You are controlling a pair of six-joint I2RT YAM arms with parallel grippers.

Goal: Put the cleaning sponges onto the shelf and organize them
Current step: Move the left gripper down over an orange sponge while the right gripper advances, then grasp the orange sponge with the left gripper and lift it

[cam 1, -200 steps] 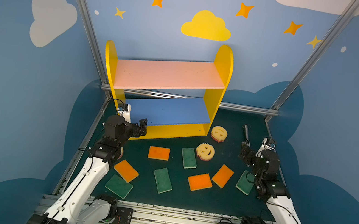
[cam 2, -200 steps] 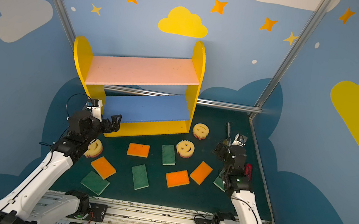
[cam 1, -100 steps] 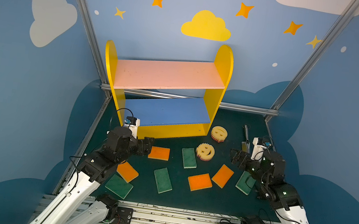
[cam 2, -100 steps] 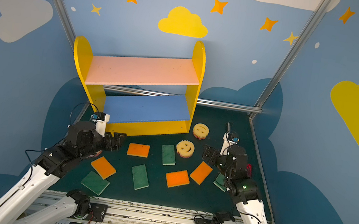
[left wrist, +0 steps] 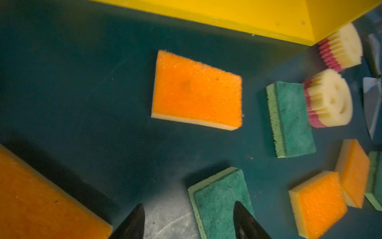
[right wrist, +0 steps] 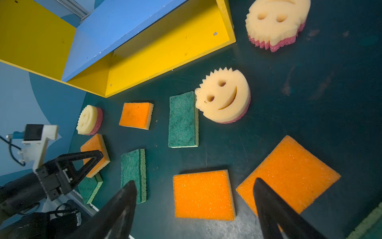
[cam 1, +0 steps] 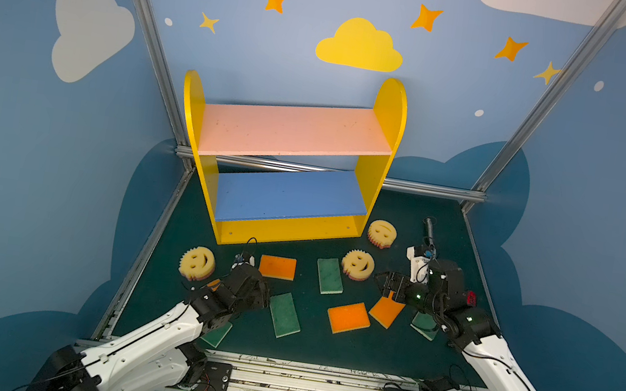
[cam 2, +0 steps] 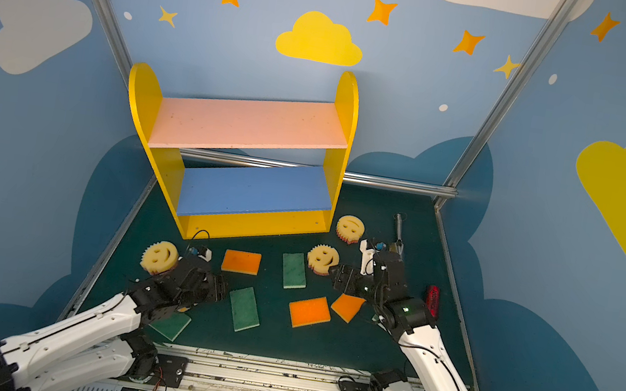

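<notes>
Both my arms have come down from beside the shelf (cam 1: 290, 138) toward the near side. My left pincer (left wrist: 189, 209) has narrowed but is still parted and empty; my right pincer (right wrist: 195, 182) is wide and empty. On the mat (cam 1: 404, 218) near the shelf lie four orange pads (cam 1: 277, 267), four green pads (cam 1: 330, 277) and three smiley sponges (cam 1: 357, 264). The shelf's long axis runs left-right, its open front facing near. The green pad at my left pincer (cam 1: 285, 315) lies roughly near-far.
</notes>
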